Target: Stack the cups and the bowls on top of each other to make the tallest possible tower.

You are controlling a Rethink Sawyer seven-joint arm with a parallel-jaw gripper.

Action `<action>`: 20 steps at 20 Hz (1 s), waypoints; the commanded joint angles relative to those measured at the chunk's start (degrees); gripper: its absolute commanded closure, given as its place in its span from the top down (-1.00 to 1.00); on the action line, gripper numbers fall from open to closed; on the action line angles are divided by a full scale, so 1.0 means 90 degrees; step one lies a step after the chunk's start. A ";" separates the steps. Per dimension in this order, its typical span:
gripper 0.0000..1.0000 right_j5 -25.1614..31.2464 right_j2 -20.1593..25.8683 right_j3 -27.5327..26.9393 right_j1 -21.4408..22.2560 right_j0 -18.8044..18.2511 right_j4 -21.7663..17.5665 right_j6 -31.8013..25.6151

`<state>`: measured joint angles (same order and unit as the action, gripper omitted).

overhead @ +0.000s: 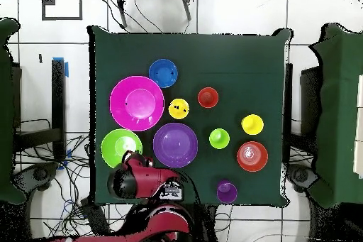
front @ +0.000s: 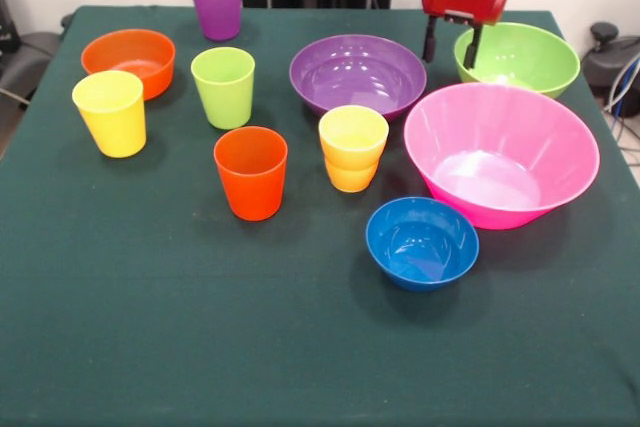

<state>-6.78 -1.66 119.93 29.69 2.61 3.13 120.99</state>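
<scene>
My gripper hung fingers spread at green bowl's 9 o'clock rim — glossy wall, likely slip.

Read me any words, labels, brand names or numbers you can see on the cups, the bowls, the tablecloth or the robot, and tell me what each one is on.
None can be read in either view.
The cups, such as the purple cup, and the bowls, such as the pink bowl, are plain solid colours.
The green tablecloth is unmarked.
The gripper and its red housing show no legible marking.
</scene>
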 commanded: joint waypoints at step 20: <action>1.00 0.0448 0.0502 0.0053 0.0177 0.0020 -0.0152 0.0664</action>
<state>-6.78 -1.63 119.95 31.22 2.58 3.13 120.99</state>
